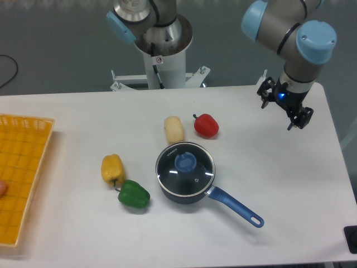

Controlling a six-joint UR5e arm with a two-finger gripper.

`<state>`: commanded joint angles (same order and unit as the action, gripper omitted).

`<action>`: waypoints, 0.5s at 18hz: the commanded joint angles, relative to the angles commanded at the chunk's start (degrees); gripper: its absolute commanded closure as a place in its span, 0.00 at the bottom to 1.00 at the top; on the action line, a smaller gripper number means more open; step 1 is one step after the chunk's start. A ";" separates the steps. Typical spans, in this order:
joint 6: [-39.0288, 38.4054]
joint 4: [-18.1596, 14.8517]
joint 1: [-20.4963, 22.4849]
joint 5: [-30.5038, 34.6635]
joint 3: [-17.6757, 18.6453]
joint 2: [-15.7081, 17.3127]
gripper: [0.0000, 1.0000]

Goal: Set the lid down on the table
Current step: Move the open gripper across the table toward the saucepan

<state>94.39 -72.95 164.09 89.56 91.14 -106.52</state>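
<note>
the lid [185, 167], clear glass with a metal rim and a blue central knob [185, 162], sits closed on the saucepan [187, 192] near the middle of the table [78, 111]; the pan's blue handle [237, 207] runs out toward 4 o'clock. the lid is not yet lifted, so the step in hand is judged to be the approach and grasp. to do it well, the tool should come down straight over the knob, straddle it squarely, close only on the knob, and raise the lid vertically so the pan does not drag along; a bare patch of table well apart from the vegetables would suit the set-down.

the tool [285, 107] hangs over the far right of the table, its two fingers spread and holding nothing. the lid lies at about 8 o'clock from it, well apart.

around the pan: a pale oblong vegetable [174, 129] at 11 o'clock just beside the rim, a red pepper [206, 125] at 1 o'clock, a yellow pepper [112, 168] and a green pepper [134, 194] at 9 o'clock. a yellow mesh tray [22, 184] occupies the left edge.
</note>
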 joint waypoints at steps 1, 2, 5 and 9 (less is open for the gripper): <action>0.00 0.09 0.00 0.00 0.09 0.00 0.00; 0.00 0.09 -0.09 0.00 0.09 0.00 0.00; -3.06 0.09 -0.79 -0.09 -0.35 -0.09 0.00; -4.48 1.83 -2.46 0.00 0.52 -0.62 0.00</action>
<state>89.92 -71.12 161.64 89.56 91.66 -107.14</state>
